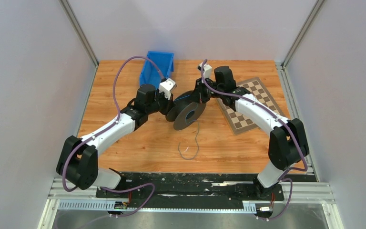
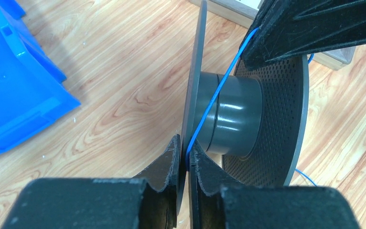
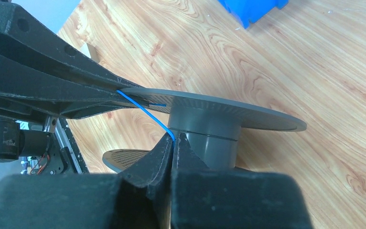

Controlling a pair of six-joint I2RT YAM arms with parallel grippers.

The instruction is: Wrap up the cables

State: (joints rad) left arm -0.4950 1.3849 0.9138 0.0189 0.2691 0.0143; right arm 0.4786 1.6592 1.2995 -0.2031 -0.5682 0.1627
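Arms reach inward: left end effector [image 2: 186, 162] clamps flange of black disc-shaped spool [image 2: 233, 119]; right end effector [image 3: 173, 145] pinches thin blue wire [image 3: 145, 112]; only overhead shows its looped tail.

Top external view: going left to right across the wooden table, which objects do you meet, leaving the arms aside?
Blue plastic bin → black disc-shaped spool → brown checkered board. The thin dark wire overlaps the spool's span, so it is left out.
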